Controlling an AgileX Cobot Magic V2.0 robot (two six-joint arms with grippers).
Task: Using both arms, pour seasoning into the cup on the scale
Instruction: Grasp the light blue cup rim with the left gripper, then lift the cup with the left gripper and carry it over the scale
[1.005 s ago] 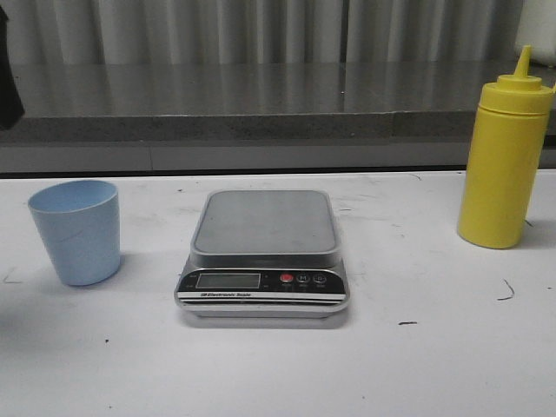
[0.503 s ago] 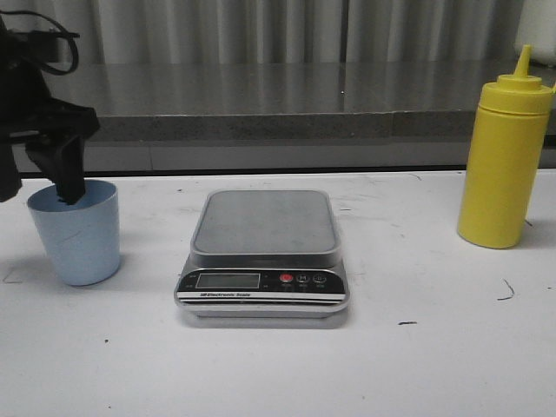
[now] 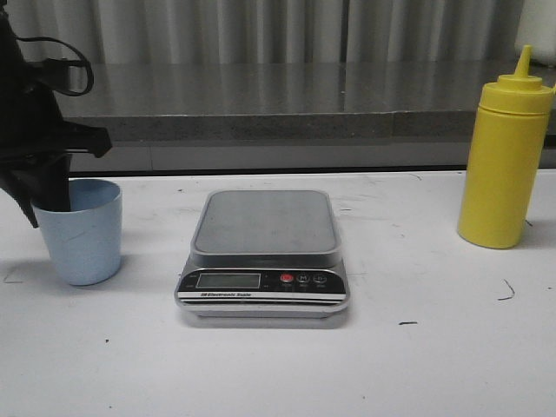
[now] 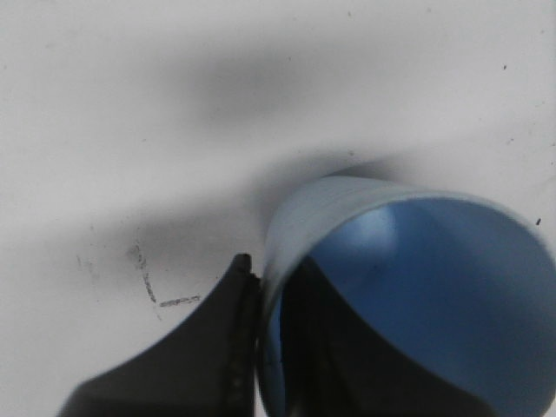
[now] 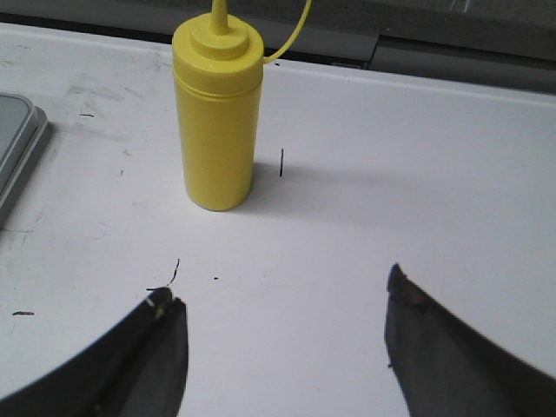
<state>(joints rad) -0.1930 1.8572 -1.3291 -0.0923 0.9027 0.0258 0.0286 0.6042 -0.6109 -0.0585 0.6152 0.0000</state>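
- The white table (image 3: 434,365) filled the foreground, scuffed with small dark marks, and a grey counter ledge ran behind it.
- The left arm (image 3: 30,122), black with a looped cable, came down at the far left of the table onto the cup.
- The seasoning bottle (image 3: 506,156), tall, yellow and cone-nozzled, stood upright at the right side of the table, well apart from the scale; in the right wrist view (image 5: 217,113) its tethered tip cap hung off the nozzle.
- The silver digital scale (image 3: 263,252) sat in the middle of the table, its steel platform bare, with the display, one red button and two dark buttons facing the front.
- The pale blue cup (image 3: 81,230) stood upright on the table to the left of the scale, beside it and not on it.
- The left gripper (image 4: 261,347) straddled the cup's rim: one finger (image 4: 208,356) lay outside against the wall and the other sat inside the cup, closed in on the wall.
- The right gripper (image 5: 282,326) hung over bare table short of the bottle, its two fingers wide apart and touching nothing.
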